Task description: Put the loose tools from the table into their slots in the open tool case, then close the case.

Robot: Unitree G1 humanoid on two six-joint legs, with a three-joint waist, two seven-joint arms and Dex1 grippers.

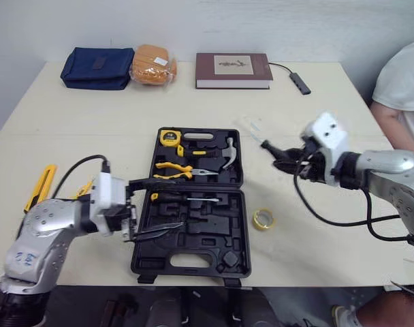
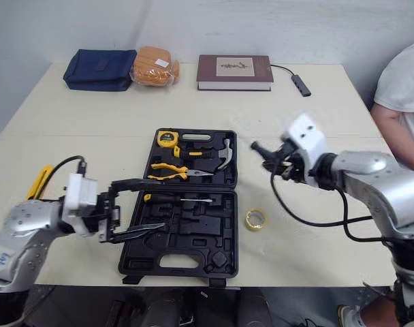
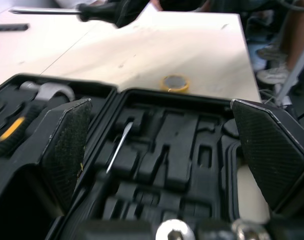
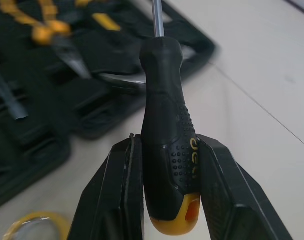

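**Item: screwdriver [image 4: 162,90], black dimpled handle, yellow butt cap, bare steel shaft.**

- Location: pinched in my right gripper [image 4: 167,150], lifted off the table. The shaft points away from my fingers, toward the open tool case [image 1: 214,235].
- Right gripper: both pads pressed on the handle's lower part, just above the yellow cap.
- Left gripper [image 1: 154,206]: fingers spread wide, holding nothing, hovering over the near-left part of the case's moulded tray.
- Handling, as I judge it: rigid and fairly light. The rubbery, knobbed handle should resist slipping, while the smooth, thin shaft would be a poor place to grip. Since I hold it close to the butt, the long front end may droop or swivel in the pinch. A hold nearer mid-handle would be steadier.
- Destination: empty slots lie between my left fingers, beside a screwdriver already seated [image 1: 186,198].
- Also loose: a tape roll [image 1: 263,219] on the table below my right gripper, and a yellow utility knife [image 1: 40,187] outboard of my left arm.
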